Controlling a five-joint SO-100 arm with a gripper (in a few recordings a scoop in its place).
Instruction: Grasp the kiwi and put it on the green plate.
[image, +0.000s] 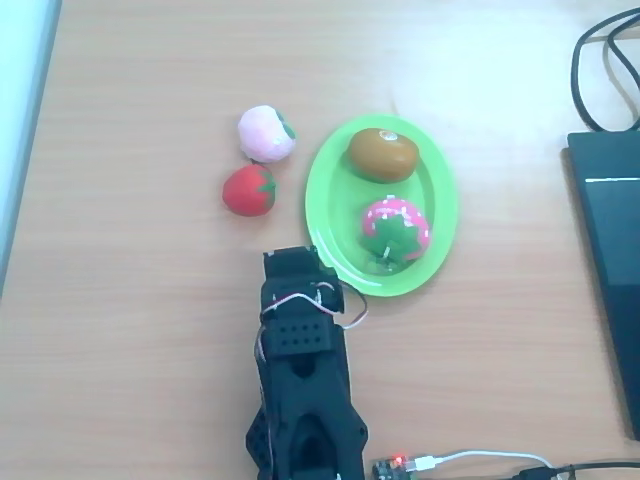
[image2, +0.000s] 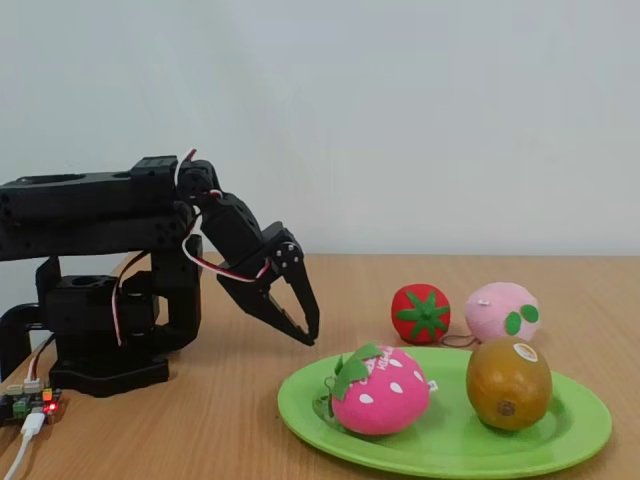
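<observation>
The brown egg-shaped toy kiwi (image2: 508, 384) rests on the glossy lime-green oval plate (image2: 570, 440) at lower right, while the empty, nearly closed black end effector (image2: 308, 330) could nudge the rim.

Robot arm (image2: 120, 260), matte black throughout, built of blocky printed segments joined by boxy servo housings. The gripper (image2: 300, 325) ends in two tapered, pointed black fingers, with a round pivot and pale screw heads at its base. Thin red, white and black wires (image2: 215, 265) loop loosely between the upper joints. In the overhead view the wrist housing (image: 298, 335) carries a grid of small holes. Beside the heavy black base (image2: 100, 370) sits a small circuit board (image2: 30, 405) with a lit red indicator and a white cable.
</observation>
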